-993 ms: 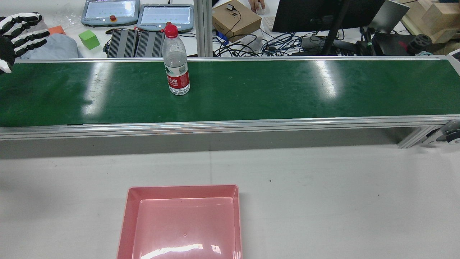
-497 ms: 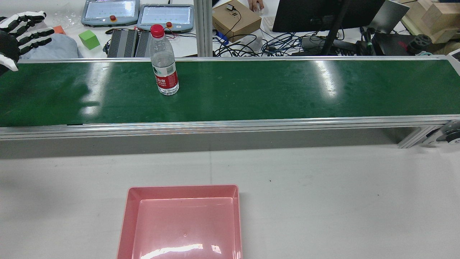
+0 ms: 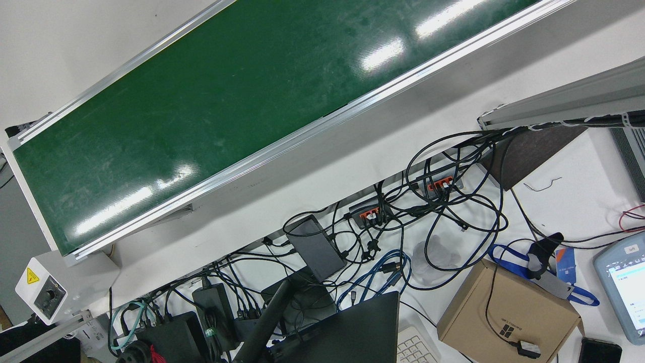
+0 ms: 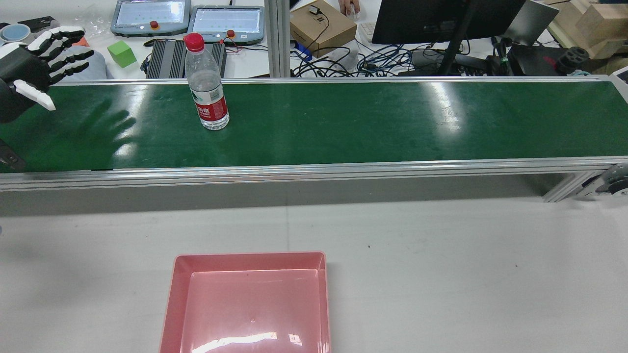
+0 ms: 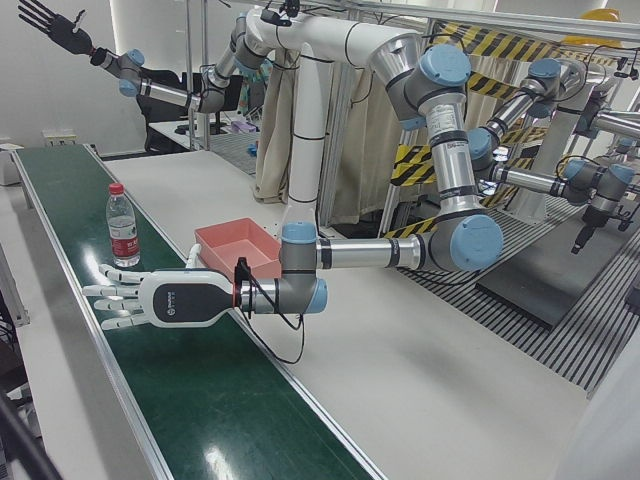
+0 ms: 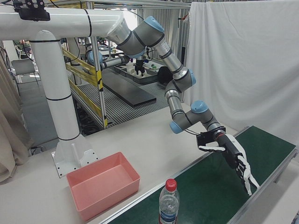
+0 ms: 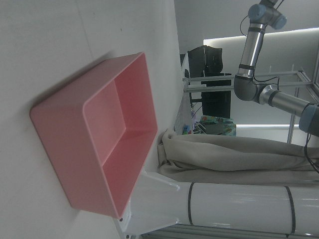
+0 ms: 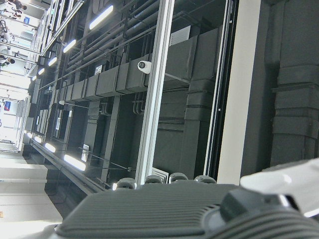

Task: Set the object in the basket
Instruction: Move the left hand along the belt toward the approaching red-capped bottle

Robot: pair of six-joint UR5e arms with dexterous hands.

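Clear plastic, with a red cap and red label, the water bottle [image 4: 206,85] stood upright on the green conveyor belt [image 4: 343,122], near its left part in the rear view. It looked partly filled, so rather light, smooth and a little soft under pressure; the straight body around the label seemed the best place to take it. The left hand [image 4: 37,61] hovered over the belt beside the bottle, apart from it, fingers spread and holding nothing. The pink basket [image 4: 250,304] lay empty on the counter [image 4: 466,274]. The right hand was raised high, open and empty.
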